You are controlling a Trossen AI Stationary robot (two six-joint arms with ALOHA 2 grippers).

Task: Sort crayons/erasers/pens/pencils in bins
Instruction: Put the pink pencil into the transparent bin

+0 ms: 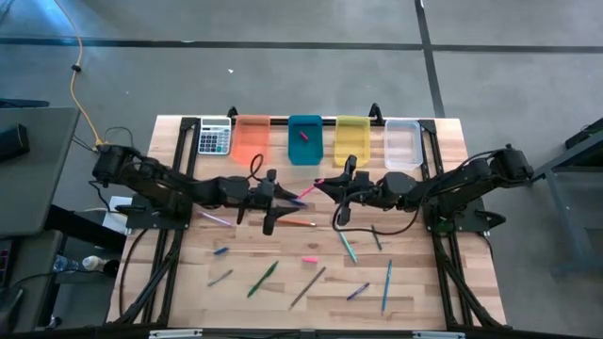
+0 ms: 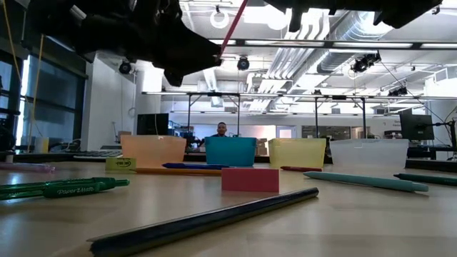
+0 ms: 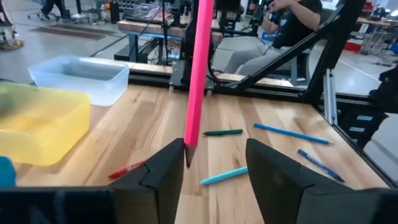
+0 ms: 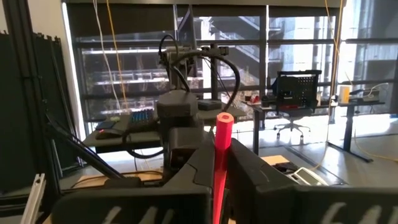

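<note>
A pink stick (image 3: 198, 81) with a pointed lower end is lifted above the table's middle, with my right gripper (image 4: 219, 168) shut on it. My left gripper (image 3: 214, 180) is open. Its fingers (image 3: 163, 177) stand on either side of the stick's pointed end (image 3: 188, 160). At the far edge, the orange bin (image 1: 251, 139), the teal bin (image 1: 304, 149), the yellow bin (image 1: 352, 141) and the clear bin (image 1: 403, 144) stand in a row. Pens, pencils and a pink eraser (image 1: 309, 259) lie on the near half of the table. My right gripper pinches the pink stick's shaft (image 4: 218, 158) between its two fingers, coming about level from the table's right. The blunt end (image 4: 224, 119) stands up beyond the fingers. The stick is clear of the table, tilted, with its point toward my left gripper. My left gripper has the stick's point close beside one finger (image 3: 174, 163); whether they touch, I cannot tell.
A grey calculator (image 1: 215, 138) sits left of the orange bin. A small pink thing (image 1: 303, 137) lies in the teal bin. On the near half lie a green pen (image 1: 262, 279), a dark pencil (image 1: 308, 286), a blue pen (image 1: 387, 283) and a teal pen (image 1: 349, 247).
</note>
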